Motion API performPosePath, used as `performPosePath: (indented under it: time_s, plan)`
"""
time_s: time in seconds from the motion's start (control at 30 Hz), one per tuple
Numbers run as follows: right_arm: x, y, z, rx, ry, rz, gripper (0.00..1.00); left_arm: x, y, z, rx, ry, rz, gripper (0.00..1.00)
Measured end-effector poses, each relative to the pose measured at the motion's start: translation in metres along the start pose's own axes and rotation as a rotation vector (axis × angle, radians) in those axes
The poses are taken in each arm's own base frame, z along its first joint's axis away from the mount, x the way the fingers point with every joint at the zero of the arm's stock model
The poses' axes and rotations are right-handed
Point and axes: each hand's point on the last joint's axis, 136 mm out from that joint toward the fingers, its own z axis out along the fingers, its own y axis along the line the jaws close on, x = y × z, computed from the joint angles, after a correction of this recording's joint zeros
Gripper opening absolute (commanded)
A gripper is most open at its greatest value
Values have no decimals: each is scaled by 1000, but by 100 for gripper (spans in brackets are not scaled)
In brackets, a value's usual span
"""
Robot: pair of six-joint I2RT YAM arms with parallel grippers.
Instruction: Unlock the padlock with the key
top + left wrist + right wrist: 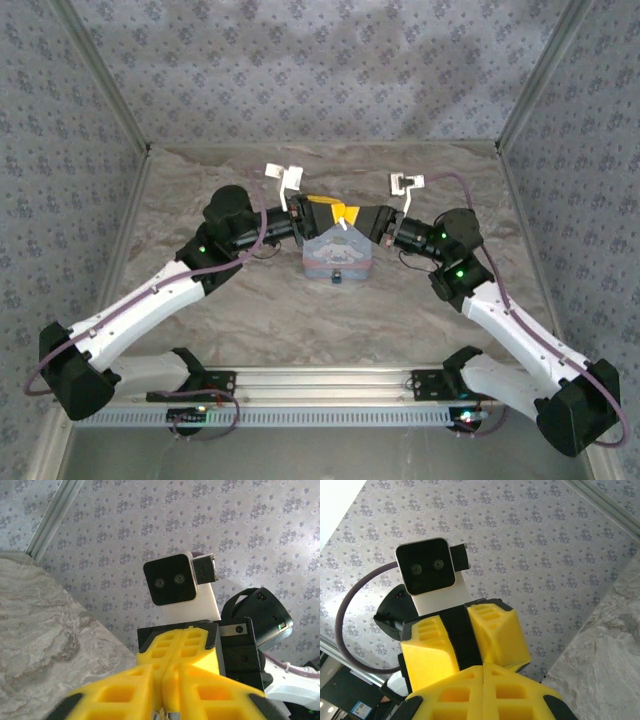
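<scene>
The pale blue cartoon tin (322,253) stands mid-table, with the tiny dark padlock (338,277) at its near side. Both grippers meet tip to tip just above and behind the tin. My left gripper (322,211) (167,680) has its yellow fingers slightly apart, and a thin pale metal sliver, the key (165,713), shows between them at the bottom edge of the left wrist view. My right gripper (352,214) (483,680) is shut, with nothing visible between its fingers. In the left wrist view the right gripper (182,640) faces me, closed.
The marbled table (250,320) is walled by patterned panels at the back and both sides. Both forearms angle in over the tin from left and right. A metal rail (320,380) runs along the near edge by the arm bases.
</scene>
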Motion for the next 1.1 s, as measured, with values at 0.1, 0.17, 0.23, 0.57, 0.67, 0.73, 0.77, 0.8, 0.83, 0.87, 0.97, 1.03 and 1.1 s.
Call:
performPosePath:
  time_s: [0.1,0.17,0.23,0.57,0.67,0.73,0.77,0.8,0.83,0.87,0.97,1.03,1.1]
  plan:
    - [0,0,-1,5,0,-2,0,0,0,0,-2,0,0,7]
    - [0,0,-2,9,-1,-4,0,0,0,0,-2,0,0,9]
    - [1,-1,-2,12,1,-3,0,0,0,0,-2,0,5,25]
    - [-8,-8,-12,64,-23,-5,0,6,17,-6,-72,-12,-21,76]
    - [-14,-11,-15,84,-34,2,0,17,25,-14,-84,-9,-45,83]
    - [-17,-10,-16,90,-40,3,0,24,30,-18,-88,-8,-59,86]
    - [-19,-10,-16,92,-43,4,0,27,32,-19,-85,-9,-65,87]
    - [-20,-9,-16,92,-44,4,0,29,33,-19,-79,-8,-69,90]
    - [-21,-7,-16,91,-44,4,0,32,34,-19,-69,-8,-73,93]
    - [-22,-5,-15,88,-46,4,0,34,34,-19,-56,-11,-79,94]
    - [-24,2,-14,76,-48,3,0,34,29,-19,-16,-23,-88,96]
    - [-25,6,-13,68,-49,7,0,30,23,-17,18,-35,-83,96]
    - [-23,10,-11,54,-46,16,0,27,19,-15,50,-43,-78,96]
